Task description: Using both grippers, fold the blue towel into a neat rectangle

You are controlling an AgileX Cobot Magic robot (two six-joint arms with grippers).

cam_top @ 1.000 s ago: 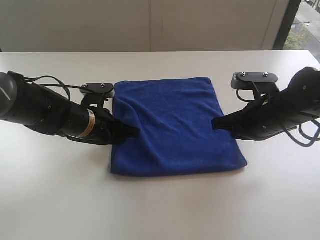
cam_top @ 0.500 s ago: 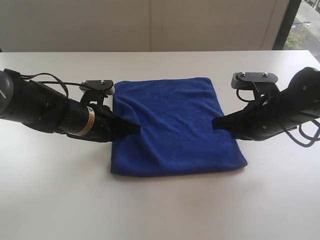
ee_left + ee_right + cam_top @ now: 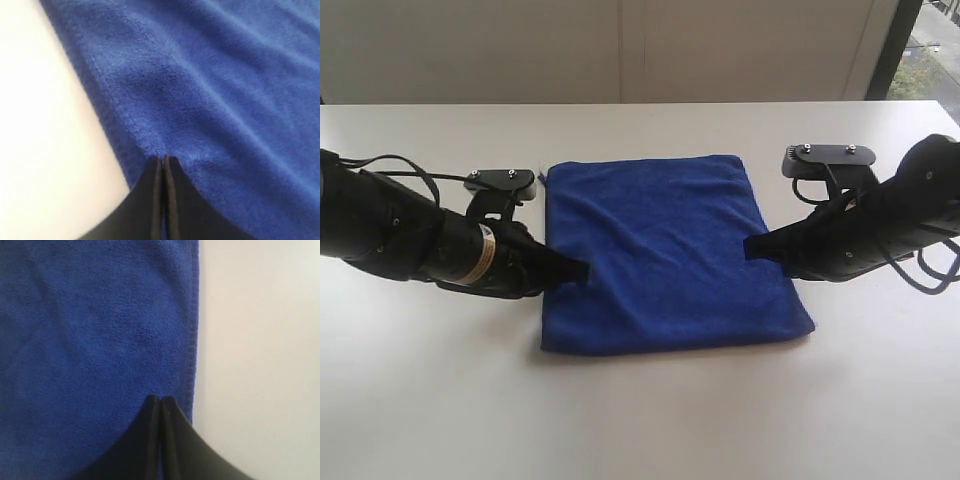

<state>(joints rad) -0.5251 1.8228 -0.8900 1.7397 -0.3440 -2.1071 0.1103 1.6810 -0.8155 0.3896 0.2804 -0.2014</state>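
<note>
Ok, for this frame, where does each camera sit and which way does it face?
Exterior: off the arms, raised, looking down across the white table at the blue towel; both arms show, with the left gripper and right gripper at opposite side edges.
Left wrist: on the left arm, looking along its closed jaws onto the towel's hem; only fingertips show.
Right wrist: on the right arm, likewise, at the other hem.
Shared: both wrist views show towel, bare table and closed tips.

Tally: 1 blue towel (image 3: pixel 665 250), 1 desk (image 3: pixel 640 420), 2 robot arms.
Per arm 1 gripper: 1 left gripper (image 3: pixel 582 269) + 1 right gripper (image 3: pixel 748 246) = 2 total.
</note>
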